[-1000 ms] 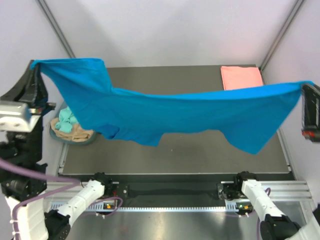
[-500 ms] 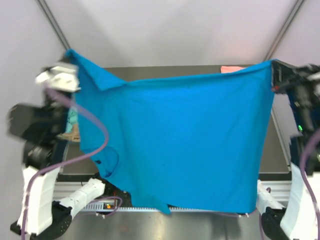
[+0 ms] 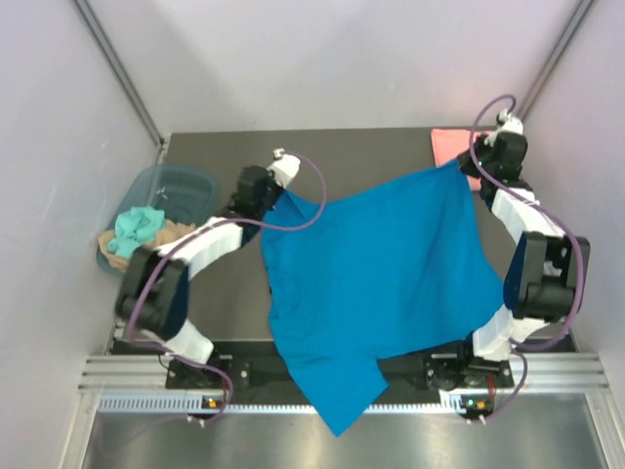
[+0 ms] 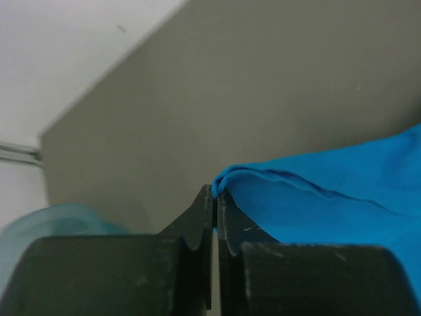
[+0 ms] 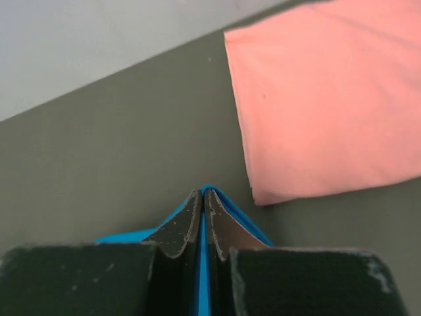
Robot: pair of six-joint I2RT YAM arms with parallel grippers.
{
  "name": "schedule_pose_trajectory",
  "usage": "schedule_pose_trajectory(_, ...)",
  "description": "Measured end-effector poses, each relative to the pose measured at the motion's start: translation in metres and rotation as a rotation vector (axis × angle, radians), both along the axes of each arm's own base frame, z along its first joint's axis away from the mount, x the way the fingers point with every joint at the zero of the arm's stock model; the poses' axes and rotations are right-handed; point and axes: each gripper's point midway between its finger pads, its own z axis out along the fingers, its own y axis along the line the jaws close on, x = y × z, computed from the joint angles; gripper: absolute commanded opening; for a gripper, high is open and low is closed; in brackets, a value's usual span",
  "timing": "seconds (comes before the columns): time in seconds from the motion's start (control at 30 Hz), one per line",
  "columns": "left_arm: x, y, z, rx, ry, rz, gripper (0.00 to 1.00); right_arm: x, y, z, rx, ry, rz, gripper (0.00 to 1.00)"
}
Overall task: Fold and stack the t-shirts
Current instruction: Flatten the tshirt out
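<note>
Softness, low weight: blue t-shirt point(image 3: 381, 274) limp, draped across counter point(image 3: 371, 156), near hem hanging over near edge. Left end effector point(image 4: 215, 197), right end effector point(image 5: 201, 197) each clamp far corner; corners likely best holds. Pink t-shirt point(image 5: 329, 99) folded far right.

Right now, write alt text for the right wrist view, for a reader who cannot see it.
The right gripper is shut on an edge of the blue t-shirt, low in the frame. Beyond it, the folded pink t-shirt lies flat on the dark grey table.
</note>
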Motion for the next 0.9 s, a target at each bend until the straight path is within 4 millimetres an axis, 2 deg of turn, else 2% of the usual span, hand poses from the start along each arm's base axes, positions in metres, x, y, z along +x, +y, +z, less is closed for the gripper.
schedule_pose_trajectory(0.03,0.013,-0.002,-0.027,0.007,0.031,0.015,0.00,0.011,-0.003,-0.023,0.019,0.025,0.005,0.00)
schedule_pose_trajectory(0.13,0.043,-0.004,-0.084,0.011,0.097,0.049,0.00,0.040,-0.008,-0.068,0.064,0.072,0.016,0.00)
schedule_pose_trajectory(0.2,0.067,-0.004,-0.096,-0.004,0.095,0.070,0.00,0.060,-0.012,-0.081,0.081,0.076,0.023,0.00)
schedule_pose_trajectory(0.27,0.096,-0.004,-0.092,-0.029,0.052,0.087,0.00,0.079,-0.015,-0.080,0.091,0.052,0.028,0.00)
schedule_pose_trajectory(0.37,0.128,-0.005,-0.069,-0.069,-0.032,0.097,0.00,0.097,-0.019,-0.066,0.095,-0.007,0.033,0.00)
schedule_pose_trajectory(0.47,0.154,-0.007,-0.045,-0.102,-0.124,0.103,0.00,0.110,-0.022,-0.044,0.093,-0.080,0.034,0.00)
schedule_pose_trajectory(0.53,0.165,-0.008,-0.039,-0.115,-0.159,0.104,0.00,0.116,-0.023,-0.033,0.096,-0.119,0.036,0.00)
schedule_pose_trajectory(0.6,0.172,-0.009,-0.044,-0.119,-0.165,0.101,0.00,0.120,-0.023,-0.029,0.099,-0.142,0.039,0.00)
schedule_pose_trajectory(0.7,0.180,-0.010,-0.064,-0.117,-0.145,0.090,0.00,0.130,-0.023,-0.031,0.103,-0.158,0.047,0.00)
schedule_pose_trajectory(0.8,0.183,-0.008,-0.089,-0.111,-0.110,0.078,0.00,0.141,-0.024,-0.041,0.108,-0.152,0.054,0.00)
schedule_pose_trajectory(0.9,0.181,-0.008,-0.102,-0.111,-0.067,0.068,0.00,0.150,-0.025,-0.053,0.116,-0.140,0.059,0.00)
